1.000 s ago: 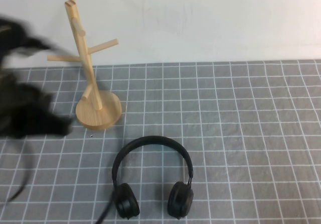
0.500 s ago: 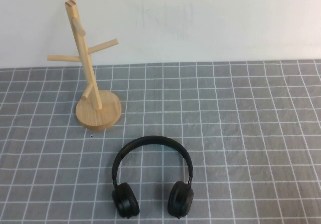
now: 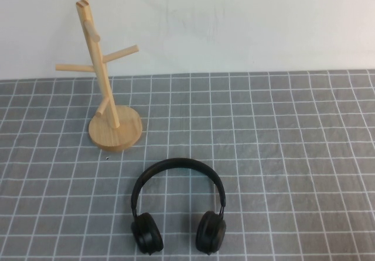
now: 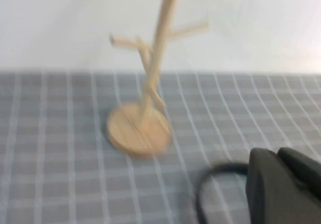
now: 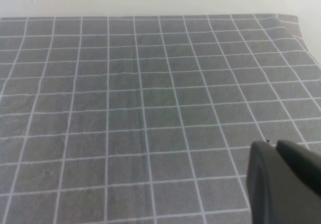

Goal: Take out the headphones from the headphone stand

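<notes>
Headphones [image 3: 177,207] lie flat on the counter [image 3: 293,155], near the headphone stand [image 3: 105,85], off its pegs. Left hand [image 4: 283,184] closed, empty, drawn back from the stand. Right hand [image 5: 283,181]: state unclear, over bare counter.

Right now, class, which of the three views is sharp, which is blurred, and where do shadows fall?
High view: sharp, even light, faint shadow under the black on-ear headphones. Left wrist view: blurred light bamboo tree-shaped stand, left end effector at the corner. Right wrist view: crisp grey grid cloth, right end effector dark.
</notes>
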